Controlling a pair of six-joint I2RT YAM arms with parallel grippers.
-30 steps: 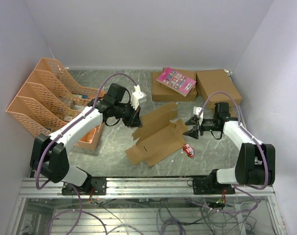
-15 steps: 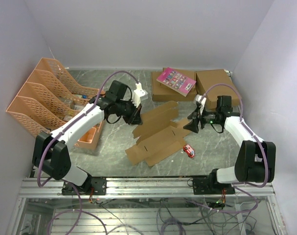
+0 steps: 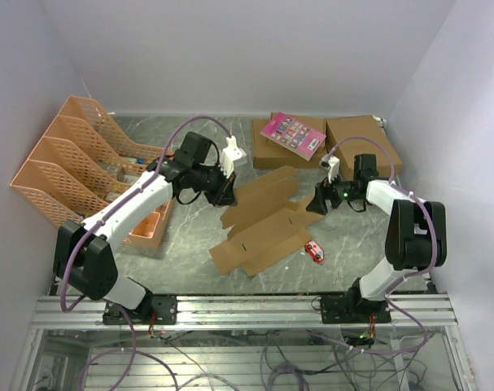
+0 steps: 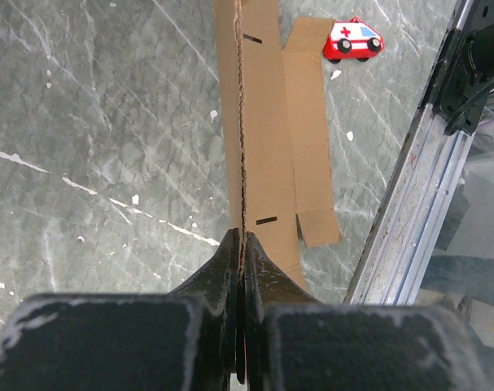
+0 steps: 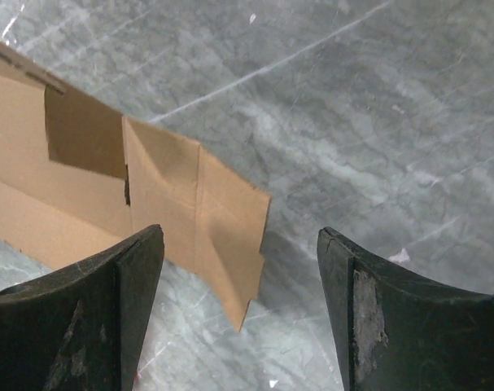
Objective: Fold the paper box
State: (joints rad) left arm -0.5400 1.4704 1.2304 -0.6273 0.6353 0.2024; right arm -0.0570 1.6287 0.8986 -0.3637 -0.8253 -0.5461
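Brown creased paper box (image 3: pixel 263 232), mostly flat, left end effector (image 4: pixel 240 238) pinching its edge, right end effector (image 3: pixel 316 204) open

A robotics lab test cell, not a lived-in room. Bare pale walls (image 3: pixel 230 49) box in a marble-patterned bench (image 3: pixel 190 252) on three sides. Two robot arms (image 3: pixel 133 208) (image 3: pixel 393 204) are bolted to an aluminium rail (image 3: pixel 247 309) along the near edge, with loose cables (image 3: pixel 271 358) tangled below it. The things on the bench are mismatched: peach file trays (image 3: pixel 76 163) at left, brown boxes (image 3: pixel 360 138) at the far side, a toy ambulance (image 3: pixel 313 251) and a flat paper box (image 3: pixel 263 236).
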